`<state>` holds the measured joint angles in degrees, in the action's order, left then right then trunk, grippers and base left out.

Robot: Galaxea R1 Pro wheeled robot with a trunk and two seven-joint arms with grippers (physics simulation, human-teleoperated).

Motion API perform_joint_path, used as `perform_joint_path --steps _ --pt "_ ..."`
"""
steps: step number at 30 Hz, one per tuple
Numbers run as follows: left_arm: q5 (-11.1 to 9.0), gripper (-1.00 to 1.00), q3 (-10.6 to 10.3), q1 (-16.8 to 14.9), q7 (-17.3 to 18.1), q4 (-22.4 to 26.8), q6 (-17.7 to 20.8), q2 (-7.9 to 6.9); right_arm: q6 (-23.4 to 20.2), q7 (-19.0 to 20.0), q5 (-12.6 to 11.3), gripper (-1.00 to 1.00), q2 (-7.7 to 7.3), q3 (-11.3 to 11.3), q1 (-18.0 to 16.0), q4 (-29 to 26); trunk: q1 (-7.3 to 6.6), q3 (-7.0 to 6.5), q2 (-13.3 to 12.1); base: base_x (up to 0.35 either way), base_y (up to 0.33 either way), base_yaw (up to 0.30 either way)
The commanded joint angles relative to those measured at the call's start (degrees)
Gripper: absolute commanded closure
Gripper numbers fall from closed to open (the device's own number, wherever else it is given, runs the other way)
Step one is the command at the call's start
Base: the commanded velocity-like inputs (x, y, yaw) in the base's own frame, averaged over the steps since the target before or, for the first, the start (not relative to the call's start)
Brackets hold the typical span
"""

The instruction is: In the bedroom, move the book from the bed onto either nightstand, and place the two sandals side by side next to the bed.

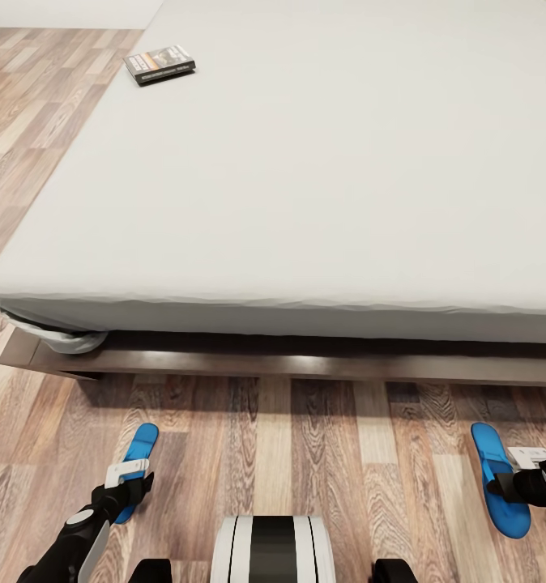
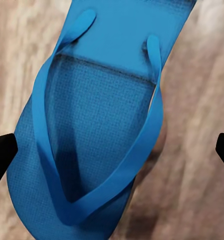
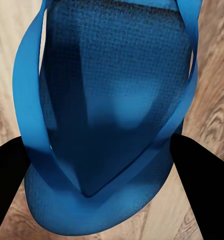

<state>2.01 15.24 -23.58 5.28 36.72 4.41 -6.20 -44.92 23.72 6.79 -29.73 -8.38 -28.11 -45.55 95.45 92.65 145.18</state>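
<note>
Left gripper (image 1: 130, 479) wide open astride left flip-flop (image 1: 137, 465) on floor (image 1: 305, 453) near bed (image 1: 305, 202) | right gripper (image 1: 522, 478) open, fingers flanking right flip-flop (image 1: 498, 478), contact unclear | sandals well apart | book (image 1: 159, 64) far-left on mattress | flip-flops probably light, bendy foam; pinch sole edges mid-length, avoiding straps.

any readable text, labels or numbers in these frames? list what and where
Book on the bed: white lettering on the orange band and dark cover, too small and blurred to read.
Sandals: no markings visible.
Nothing else carries text.
</note>
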Motion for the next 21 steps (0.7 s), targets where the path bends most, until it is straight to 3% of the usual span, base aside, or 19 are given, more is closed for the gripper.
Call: perform_joint_path --steps 1,21 --pt "0.22 -1.00 0.32 -0.02 0.46 0.11 0.35 0.05 -0.17 0.54 0.60 1.00 0.02 -0.15 -0.02 -0.06 -0.01 0.03 0.01 0.000 0.000 0.000" --pt "0.26 -1.00 0.19 -0.02 0.52 1.95 0.38 0.24 -0.17 0.54 0.60 1.00 0.02 -0.15 -0.02 -0.06 -0.01 0.03 0.01 0.000 0.000 0.000"
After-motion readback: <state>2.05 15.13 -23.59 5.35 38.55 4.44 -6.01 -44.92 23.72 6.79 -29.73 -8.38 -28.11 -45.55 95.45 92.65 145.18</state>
